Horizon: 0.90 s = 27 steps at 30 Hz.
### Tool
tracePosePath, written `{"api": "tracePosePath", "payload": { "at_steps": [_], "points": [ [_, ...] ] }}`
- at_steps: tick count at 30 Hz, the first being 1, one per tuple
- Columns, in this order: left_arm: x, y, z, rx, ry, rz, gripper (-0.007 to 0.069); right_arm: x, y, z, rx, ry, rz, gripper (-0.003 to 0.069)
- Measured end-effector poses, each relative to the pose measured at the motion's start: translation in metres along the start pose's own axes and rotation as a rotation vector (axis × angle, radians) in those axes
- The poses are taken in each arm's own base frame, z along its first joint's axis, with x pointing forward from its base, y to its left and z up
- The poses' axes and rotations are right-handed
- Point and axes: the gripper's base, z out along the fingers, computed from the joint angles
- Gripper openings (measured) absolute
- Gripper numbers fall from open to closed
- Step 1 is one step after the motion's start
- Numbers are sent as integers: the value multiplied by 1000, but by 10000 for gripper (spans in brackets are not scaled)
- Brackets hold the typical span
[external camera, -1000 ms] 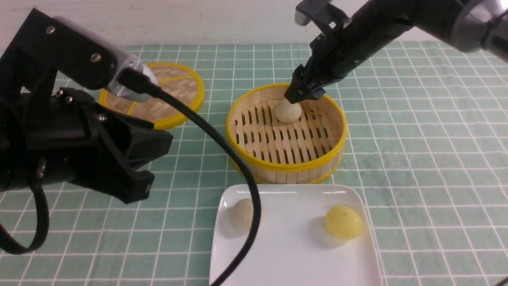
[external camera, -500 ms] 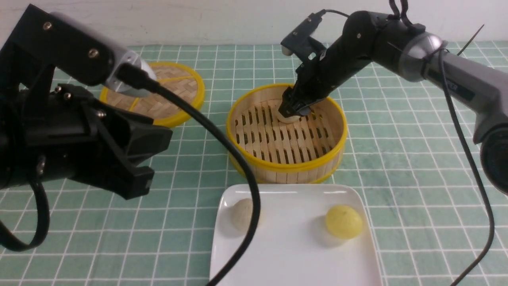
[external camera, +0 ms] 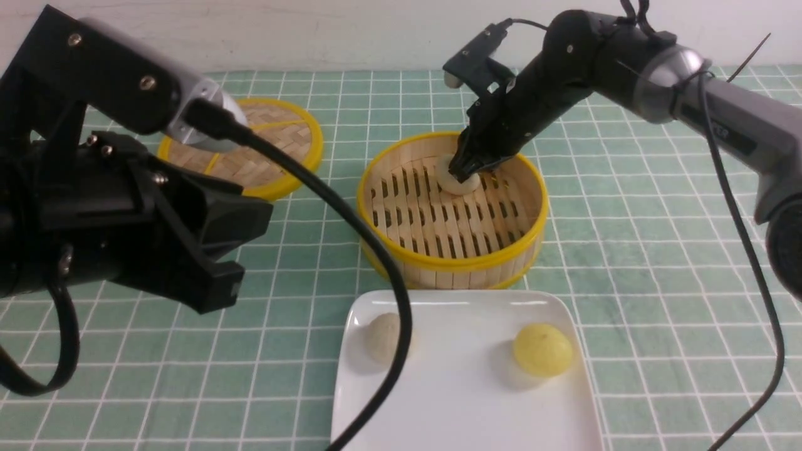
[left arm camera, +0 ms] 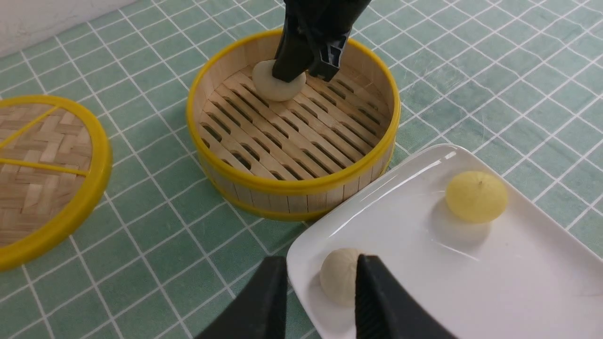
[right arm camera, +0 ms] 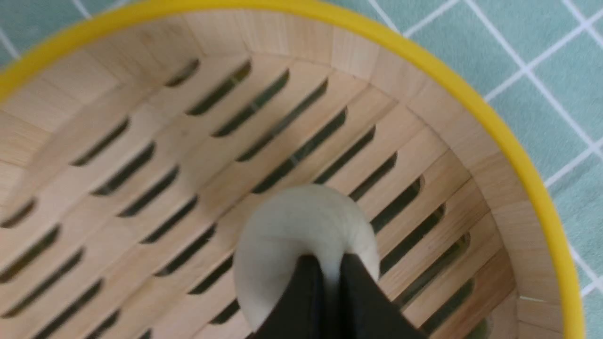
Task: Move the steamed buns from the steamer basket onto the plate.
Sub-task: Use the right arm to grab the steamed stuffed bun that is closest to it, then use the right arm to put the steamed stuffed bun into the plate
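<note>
The steamer basket stands mid-table and holds one off-white bun at its far side. My right gripper reaches down into the basket and is shut on that bun's top; the right wrist view shows the jaws pinching the dough of the bun. The white plate lies in front of the basket with an off-white bun at its left and a yellow bun at its right. My left gripper is open and empty, held above the plate's left corner.
The flat woven lid with a yellow rim lies at the far left on the green checked cloth. My left arm's black cable hangs across the plate's left side. The basket, plate and lid also show in the left wrist view.
My right gripper has come down from just above the bun into the basket and closed on the bun's top, pressing it flatter. The left arm has barely moved.
</note>
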Motion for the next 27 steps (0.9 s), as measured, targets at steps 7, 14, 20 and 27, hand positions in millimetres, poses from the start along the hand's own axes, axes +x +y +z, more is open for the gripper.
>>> {"api": "tracePosePath", "payload": {
  "at_steps": [7,14,20,27],
  "points": [
    [0,0,0,0,-1,0,239,-49,31,-138,40,-179,-104,22],
    [-2,1,0,-9,-18,0,239,-49,69,-221,-59,-156,-145,22],
    [-4,2,0,-23,-47,1,239,-26,73,-191,-163,-49,2,24],
    [-5,2,0,-23,-50,-1,239,56,82,-103,-341,259,74,24]
  ]
}}
